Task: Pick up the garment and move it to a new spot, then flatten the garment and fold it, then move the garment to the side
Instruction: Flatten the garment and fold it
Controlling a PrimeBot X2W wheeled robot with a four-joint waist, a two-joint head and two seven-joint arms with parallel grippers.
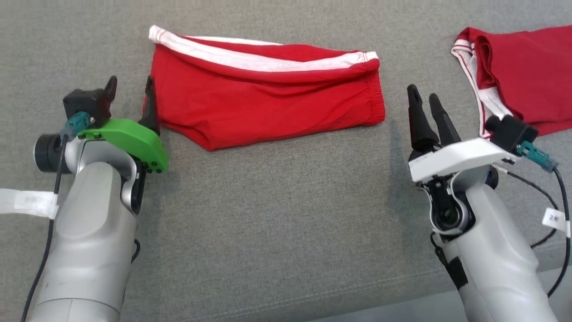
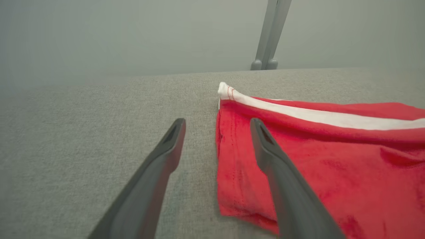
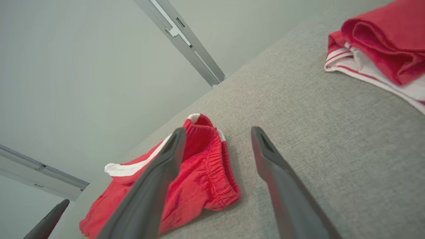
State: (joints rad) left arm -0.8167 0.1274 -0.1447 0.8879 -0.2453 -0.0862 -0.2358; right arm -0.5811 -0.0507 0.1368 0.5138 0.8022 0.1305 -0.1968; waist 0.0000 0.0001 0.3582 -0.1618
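The garment is a pair of red shorts with a white side stripe, folded into a long band on the grey fabric surface. My left gripper stands open at its left end, the inner finger over the cloth's edge and the outer one on bare fabric, with the garment to the right. My right gripper is open just right of the garment's elastic waistband end, holding nothing.
A second red garment with white trim lies folded at the far right, close behind my right wrist. The grey surface stretches wide toward me. A metal frame post rises beyond the far edge.
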